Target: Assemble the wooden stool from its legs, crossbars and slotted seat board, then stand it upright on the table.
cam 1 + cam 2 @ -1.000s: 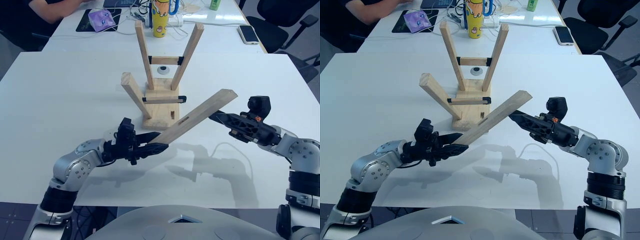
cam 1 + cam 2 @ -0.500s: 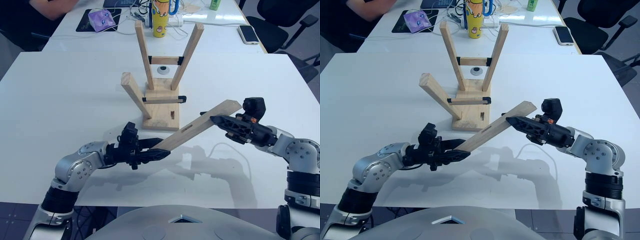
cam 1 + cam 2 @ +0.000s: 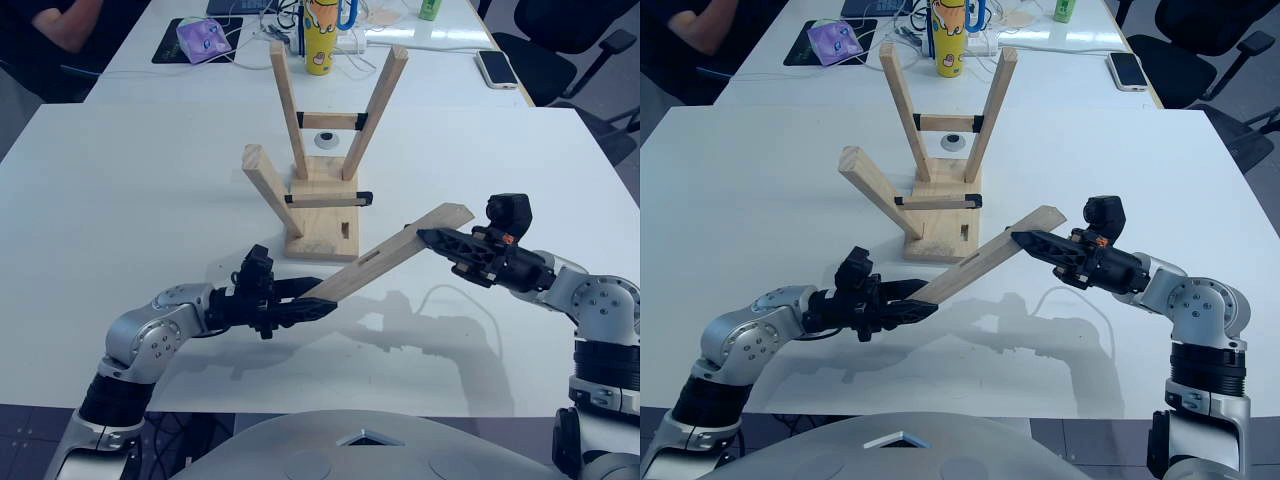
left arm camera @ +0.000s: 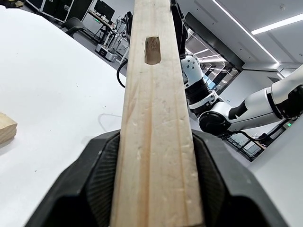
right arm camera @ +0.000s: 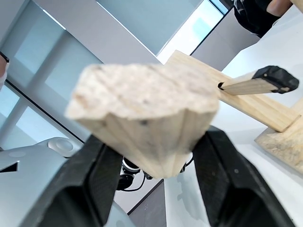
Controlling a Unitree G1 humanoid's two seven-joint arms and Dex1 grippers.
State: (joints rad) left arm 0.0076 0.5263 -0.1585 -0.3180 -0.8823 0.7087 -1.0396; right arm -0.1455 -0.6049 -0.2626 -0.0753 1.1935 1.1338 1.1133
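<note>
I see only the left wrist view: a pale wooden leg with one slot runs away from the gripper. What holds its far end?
Observer: The right gripper is shut on the far end of the pale wooden leg.
Operator: Does the leg touch the table?
Observer: No. It hangs tilted above the white table, with the right end higher.
Operator: Where is the rest of the stool?
Observer: Beyond the leg, the slotted seat board lies flat on the table. It carries two upright legs and one leaning leg tipped to the robot's left.
</note>
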